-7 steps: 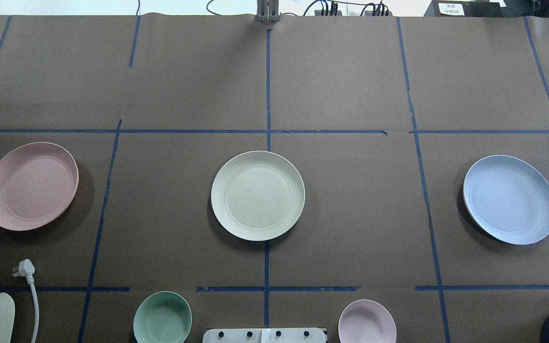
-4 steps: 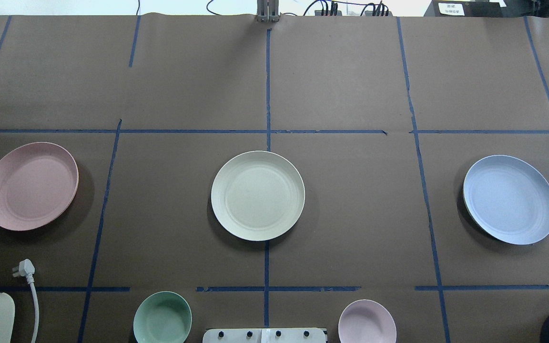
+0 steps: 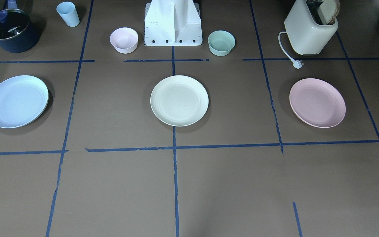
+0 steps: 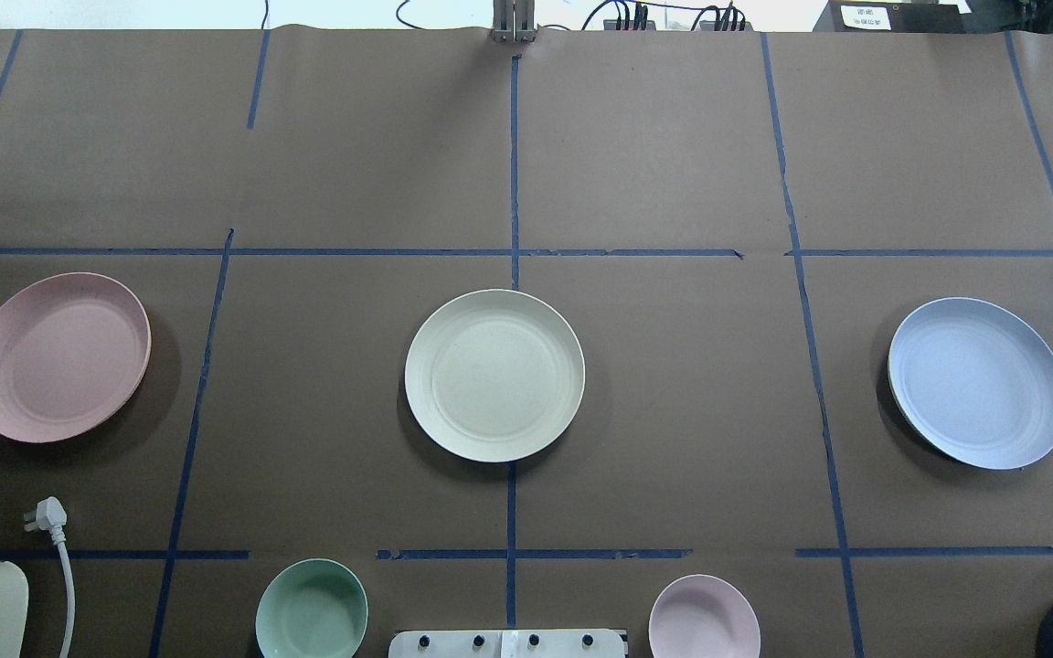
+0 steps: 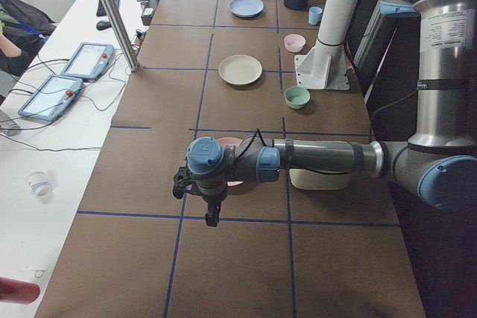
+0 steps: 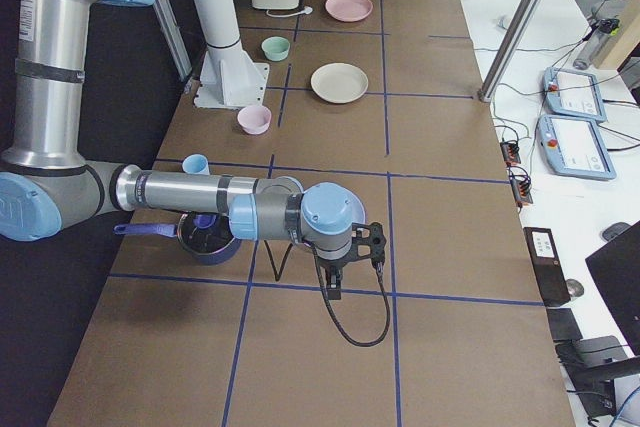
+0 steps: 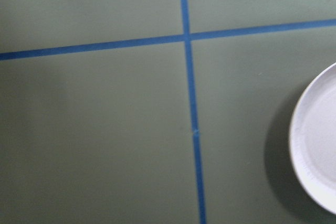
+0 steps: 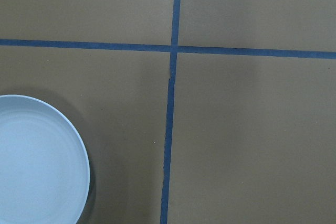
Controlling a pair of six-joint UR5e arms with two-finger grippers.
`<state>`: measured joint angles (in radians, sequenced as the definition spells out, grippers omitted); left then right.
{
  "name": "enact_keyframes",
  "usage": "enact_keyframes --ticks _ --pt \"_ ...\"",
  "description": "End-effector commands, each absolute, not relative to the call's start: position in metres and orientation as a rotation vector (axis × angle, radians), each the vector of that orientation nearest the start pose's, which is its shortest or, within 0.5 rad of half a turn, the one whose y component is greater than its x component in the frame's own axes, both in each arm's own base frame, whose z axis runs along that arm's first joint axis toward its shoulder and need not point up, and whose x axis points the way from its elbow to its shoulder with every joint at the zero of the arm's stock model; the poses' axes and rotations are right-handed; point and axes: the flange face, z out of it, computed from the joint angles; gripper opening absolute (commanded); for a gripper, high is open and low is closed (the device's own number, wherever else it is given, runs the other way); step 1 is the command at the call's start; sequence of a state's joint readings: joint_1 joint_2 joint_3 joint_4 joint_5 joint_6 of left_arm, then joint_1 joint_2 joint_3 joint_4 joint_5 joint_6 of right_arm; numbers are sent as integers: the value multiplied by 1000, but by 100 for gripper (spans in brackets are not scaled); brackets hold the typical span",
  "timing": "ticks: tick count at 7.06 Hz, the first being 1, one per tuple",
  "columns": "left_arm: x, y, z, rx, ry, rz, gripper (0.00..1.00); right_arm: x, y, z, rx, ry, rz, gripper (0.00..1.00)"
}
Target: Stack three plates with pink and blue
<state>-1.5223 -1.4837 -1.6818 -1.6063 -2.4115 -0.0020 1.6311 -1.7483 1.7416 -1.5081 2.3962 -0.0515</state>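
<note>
near row, by the white robot base [image 3: 173,24]: small deep green bowl [image 4: 312,610] on its left, small deep pink bowl [image 4: 704,618] on its right, both upright and apart from the base. further left is a cream toaster [image 3: 309,31] with its white plug [image 4: 49,514] lying loose on the brown paper-covered table [image 4: 673,411]. further right are a dark lidded pot [image 3: 10,31] and a light blue cup [image 3: 68,13].

middle row: three round shallow plates, all flat on the table, well apart, none stacked. pale pink plate [image 4: 58,357] is on the left, cream-white plate [image 4: 494,375] sits in the centre on the blue tape line, pale blue plate [image 4: 977,383] is on the right.

left gripper [image 5: 212,218] points down over the table beside the pink plate, touching nothing. it shows only in the side view, so i cannot tell how far its fingers are spread. its wrist camera catches the pink plate's rim at the frame's right edge.

right gripper [image 6: 334,289] is the same: pointing down over a tape crossing, holding nothing, finger gap unreadable. its wrist camera shows the blue plate at lower left.
</note>
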Motion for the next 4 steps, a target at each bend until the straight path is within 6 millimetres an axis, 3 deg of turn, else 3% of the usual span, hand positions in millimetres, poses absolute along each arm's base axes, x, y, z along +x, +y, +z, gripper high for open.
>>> enact_keyframes --ticks 1,2,4 --pt "29 -454 632 36 884 -6 100 85 -417 644 102 -821 -18 100" --pt "63 -444 629 35 906 -41 100 85 -417 644 103 -820 -19 100" --pt "108 -436 660 68 881 -94 100 85 -416 643 104 -823 -18 100"
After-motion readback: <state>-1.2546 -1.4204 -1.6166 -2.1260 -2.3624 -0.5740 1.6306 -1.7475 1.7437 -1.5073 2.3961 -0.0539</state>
